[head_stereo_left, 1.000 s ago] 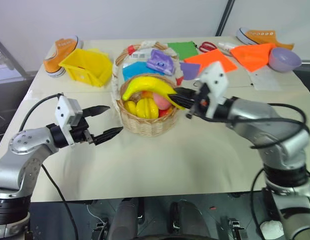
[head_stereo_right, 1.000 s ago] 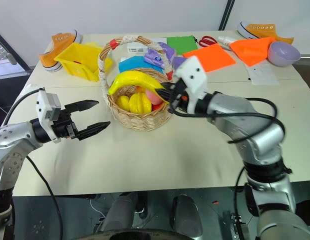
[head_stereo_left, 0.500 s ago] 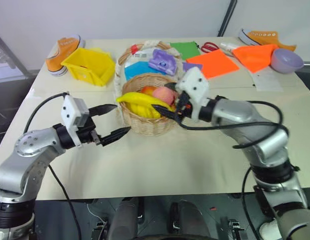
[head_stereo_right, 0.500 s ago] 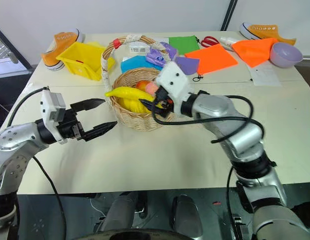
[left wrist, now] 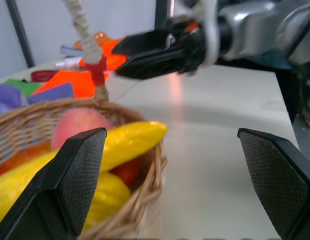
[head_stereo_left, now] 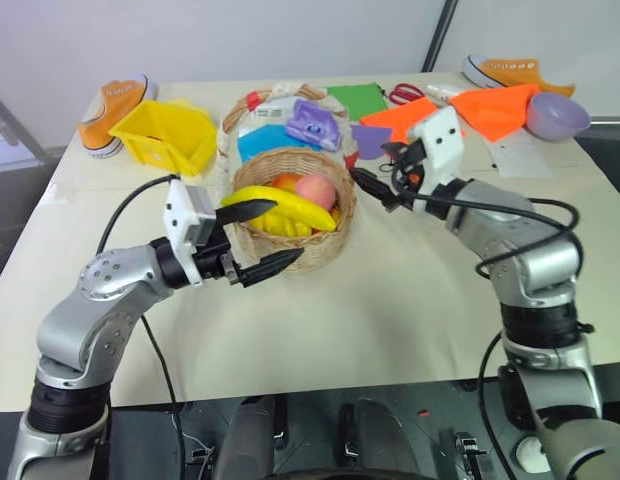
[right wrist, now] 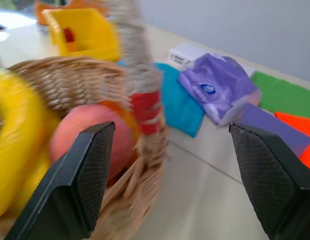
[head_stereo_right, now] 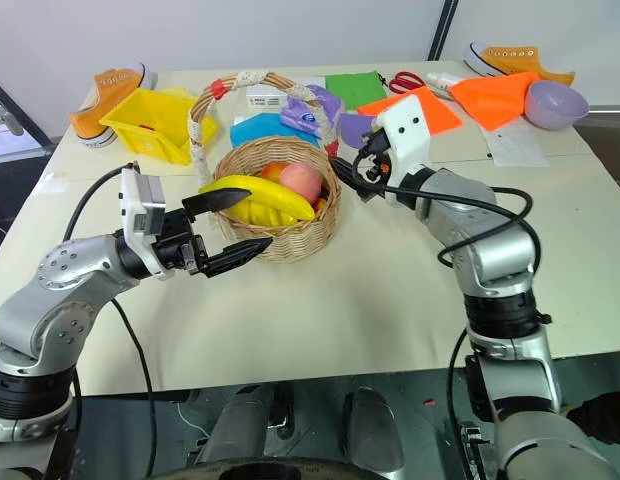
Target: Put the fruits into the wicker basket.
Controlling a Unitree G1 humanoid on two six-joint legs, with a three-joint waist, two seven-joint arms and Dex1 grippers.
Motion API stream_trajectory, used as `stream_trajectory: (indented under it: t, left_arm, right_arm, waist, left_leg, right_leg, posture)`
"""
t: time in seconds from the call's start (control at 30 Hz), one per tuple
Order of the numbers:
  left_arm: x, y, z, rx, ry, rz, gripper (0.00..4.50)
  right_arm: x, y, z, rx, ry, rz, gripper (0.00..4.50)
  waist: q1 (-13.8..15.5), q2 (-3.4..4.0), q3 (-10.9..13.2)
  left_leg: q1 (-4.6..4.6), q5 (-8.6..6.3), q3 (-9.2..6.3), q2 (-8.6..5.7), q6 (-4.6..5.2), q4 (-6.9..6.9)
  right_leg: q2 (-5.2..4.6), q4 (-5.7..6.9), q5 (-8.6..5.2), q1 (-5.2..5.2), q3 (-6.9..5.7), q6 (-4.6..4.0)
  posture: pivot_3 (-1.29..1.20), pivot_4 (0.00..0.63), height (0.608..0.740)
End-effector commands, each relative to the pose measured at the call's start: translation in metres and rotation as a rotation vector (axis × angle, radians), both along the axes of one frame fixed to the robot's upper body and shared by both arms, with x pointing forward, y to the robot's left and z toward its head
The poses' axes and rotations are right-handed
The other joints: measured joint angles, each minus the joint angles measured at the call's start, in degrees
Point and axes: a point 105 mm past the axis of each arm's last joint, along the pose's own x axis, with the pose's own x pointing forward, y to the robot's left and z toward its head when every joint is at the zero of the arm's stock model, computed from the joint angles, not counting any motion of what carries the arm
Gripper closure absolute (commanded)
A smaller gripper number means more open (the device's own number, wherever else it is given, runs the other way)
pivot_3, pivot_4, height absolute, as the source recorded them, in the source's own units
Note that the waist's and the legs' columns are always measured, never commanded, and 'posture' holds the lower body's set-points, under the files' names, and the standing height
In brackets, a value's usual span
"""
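The long curved yellow banana (head_stereo_left: 286, 208) and round pinkish peach (head_stereo_left: 315, 189) were seated in the round tan wicker basket (head_stereo_left: 308, 252) on the tabletop (head_stereo_left: 390, 290). Both the left claw (head_stereo_left: 257, 236) and right claw (head_stereo_left: 375, 186) were held apart, empty, beside the basket.

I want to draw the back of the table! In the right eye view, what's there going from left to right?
Orange canvas sneaker → yellow plastic bin → green cloth square → red-handled scissors → round purple bowl.
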Motion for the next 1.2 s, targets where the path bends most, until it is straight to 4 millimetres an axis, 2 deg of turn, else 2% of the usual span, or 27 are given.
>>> stream_trajectory:
  t: [0.03, 0.1, 0.27, 0.3, 0.47, 0.6, 0.67, 0.73, 0.8, 0.97, 1.07, 1.2]
  left_arm:
    - [-0.003, -0.002, 0.009, -0.009, -0.051, 0.0, 0.0]
    - [-0.004, -0.003, 0.008, -0.008, -0.05, 0.006, 0.0]
    - [-0.006, -0.001, 0.005, -0.005, -0.046, 0.023, 0.0]
    - [-0.006, -0.001, 0.005, -0.006, -0.045, 0.025, 0.0]
    - [-0.005, -0.002, 0.003, -0.006, -0.037, 0.018, 0.0]
    - [-0.003, -0.002, 0.003, -0.006, -0.037, 0.013, 0.0]
    - [-0.001, -0.002, 0.003, -0.004, -0.039, 0.012, 0.0]
    - [-0.001, -0.002, 0.003, -0.001, -0.038, 0.007, 0.0]
    - [-0.001, -0.002, 0.002, 0.001, -0.036, 0.001, 0.0]
    - [0.001, -0.006, 0.002, 0.001, -0.032, -0.025, 0.0]
    - [0.004, -0.008, 0.002, 0.0, -0.036, -0.038, 0.0]
    - [0.005, -0.01, 0.003, 0.0, -0.039, -0.044, 0.0]
  right_arm:
    - [0.005, 0.005, 0.018, 0.035, -0.083, 0.011, 0.93]
    - [0.008, 0.006, 0.018, 0.065, -0.076, 0.022, 1.57]
    - [0.003, 0.002, 0.024, 0.102, -0.097, 0.024, 4.2]
    - [0.001, -0.001, 0.026, 0.106, -0.104, 0.023, 4.48]
    - [-0.012, -0.016, 0.032, 0.115, -0.136, 0.015, 4.48]
    - [-0.026, -0.037, 0.038, 0.114, -0.172, -0.015, 4.48]
    - [-0.032, -0.067, 0.043, 0.118, -0.194, -0.106, 4.48]
    - [-0.038, -0.108, 0.049, 0.15, -0.206, -0.237, 4.48]
    - [-0.045, -0.137, 0.051, 0.164, -0.209, -0.325, 4.48]
    - [-0.065, -0.218, 0.041, 0.184, -0.199, -0.596, 4.48]
    - [-0.07, -0.252, 0.026, 0.181, -0.192, -0.75, 4.48]
    - [-0.071, -0.275, 0.009, 0.18, -0.19, -0.844, 4.48]
  waist:
    - [0.0, 0.0, 0.0]
    - [0.1, 0.0, 0.0]
    - [0.1, 0.0, 0.0]
    - [0.1, 0.0, 0.0]
    - [0.2, 0.0, 0.0]
    - [0.2, 0.0, 0.0]
    - [0.4, 0.0, 0.0]
    - [0.6, 0.0, 0.0]
    - [1.2, 0.0, 0.0]
    - [1.5, 0.0, 0.0]
    - [1.4, 0.0, 0.0]
    - [1.0, 0.12, 0.0]
  left_leg:
    - [0.0, 0.0, 0.0, 0.0, 0.0, 0.0]
    - [-0.01, 0.0, 0.0, 0.0, 0.0, 0.01]
    - [-0.01, 0.0, 0.0, -0.01, 0.0, 0.02]
    - [-0.01, 0.0, 0.0, 0.0, 0.0, 0.02]
    - [-0.02, 0.0, 0.0, 0.0, 0.0, 0.01]
    - [-0.02, -0.01, 0.0, 0.0, 0.01, 0.01]
    - [-0.02, -0.01, 0.0, 0.0, 0.01, 0.01]
    - [-0.03, -0.02, 0.01, -0.02, 0.03, 0.02]
    - [-0.03, -0.03, 0.03, -0.03, 0.05, 0.04]
    - [-0.03, -0.03, 0.05, -0.02, 0.06, 0.04]
    - [-0.02, -0.03, 0.08, -0.02, 0.06, 0.05]
    - [0.15, -0.03, 0.27, 0.0, 0.06, 0.0]
  right_leg:
    - [0.0, 0.0, 0.0, 0.0, 0.0, 0.0]
    - [0.0, 0.0, 0.0, 0.01, 0.0, 0.0]
    - [-0.01, -0.01, 0.0, 0.02, 0.0, 0.0]
    - [-0.02, 0.0, 0.0, 0.02, 0.0, 0.0]
    - [-0.02, -0.01, 0.0, 0.01, 0.0, 0.0]
    - [-0.02, -0.01, 0.0, 0.0, 0.0, 0.0]
    - [-0.02, -0.01, 0.0, 0.01, 0.0, 0.0]
    - [-0.04, -0.03, 0.0, 0.03, 0.0, 0.0]
    - [-0.05, -0.05, 0.0, 0.03, 0.0, 0.0]
    - [-0.04, -0.05, 0.0, 0.04, 0.01, 0.01]
    - [-0.04, -0.05, 0.0, 0.04, 0.01, 0.01]
    - [-0.01, 0.01, 0.0, 0.04, 0.14, 0.01]
  posture:
    - [0.0, 0.15, 0.729]
    - [0.0, 0.15, 0.729]
    - [0.0, 0.15, 0.729]
    - [0.0, 0.15, 0.729]
    - [0.0, 0.15, 0.729]
    - [0.0, 0.15, 0.729]
    - [0.0, 0.15, 0.729]
    - [0.0, 0.15, 0.729]
    - [0.0, 0.15, 0.729]
    - [0.0, 0.15, 0.729]
    - [0.0, 0.15, 0.729]
    - [0.0, 0.15, 0.729]
